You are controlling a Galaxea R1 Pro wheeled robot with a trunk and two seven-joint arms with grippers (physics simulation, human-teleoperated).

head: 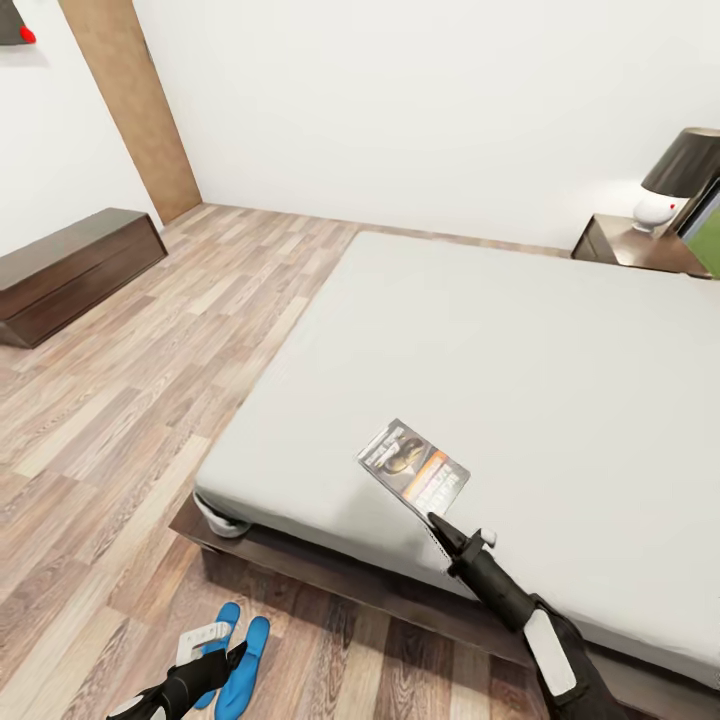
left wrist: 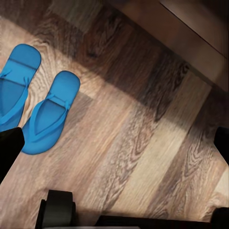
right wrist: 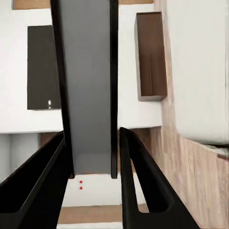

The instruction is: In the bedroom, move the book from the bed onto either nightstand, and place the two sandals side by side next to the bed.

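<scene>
While our right pincer (head: 436,522) grips the book (head: 414,470) by its near edge, lifted above the bed (head: 560,370) close to its front corner, the two sandals (head: 236,652) lie side by side on the floor (head: 120,420) just off the bed frame. Our left pincer (head: 232,660) hangs over them; whether it is open we cannot tell. Bare planks stretch left to a low cabinet (head: 70,270); the nightstand (head: 640,245) stands beyond the mattress, bearing a lamp (head: 680,180).

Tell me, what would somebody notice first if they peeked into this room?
Probably the big grey bed filling the middle of the room, with the right gripper pinching the corner of a book near its front edge. Next, the two bright blue sandals lying side by side on the wood floor by the bed's foot. A lamp stands on the nightstand in the far corner.
</scene>
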